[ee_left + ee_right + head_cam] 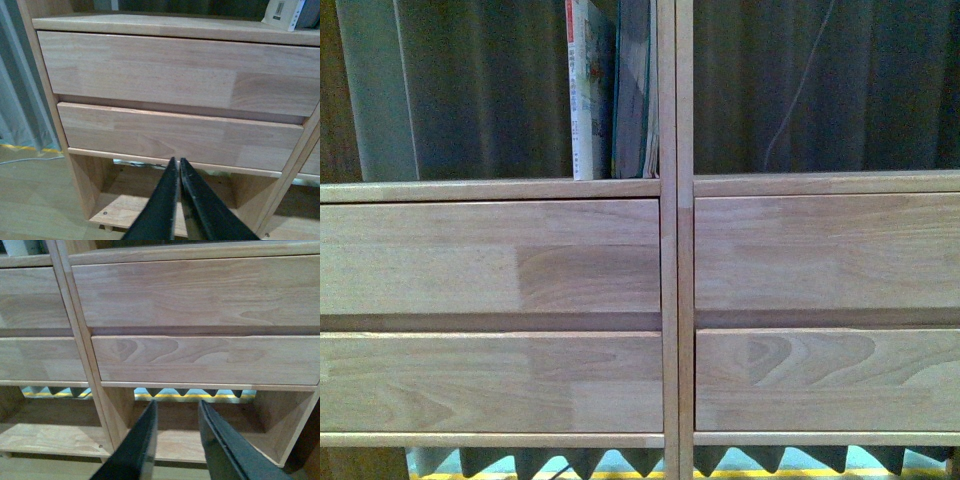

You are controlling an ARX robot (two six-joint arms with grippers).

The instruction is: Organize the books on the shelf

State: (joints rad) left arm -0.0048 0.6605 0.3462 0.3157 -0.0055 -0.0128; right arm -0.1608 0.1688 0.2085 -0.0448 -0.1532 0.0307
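Note:
The light wood shelf (pixel 668 250) fills the front view, with two drawer fronts per column. Upright books (pixel 615 90) stand in the left column's open compartment, leaning against the centre post: one with a white spine (pixel 582 100), others with teal edges (pixel 638 95). A book corner (pixel 287 12) shows in the left wrist view. My left gripper (pixel 178 161) is shut and empty, in front of the lower left drawer's bottom edge. My right gripper (pixel 177 404) is open and empty, facing the bottom right compartment (pixel 200 440). Neither arm shows in the front view.
Dark curtain (pixel 490 90) hangs behind the backless compartments. A white cable (pixel 800 90) dangles behind the right column. Wooden floor (pixel 35 200) lies to the shelf's side. A yellow floor line (pixel 195 396) shows behind the shelf.

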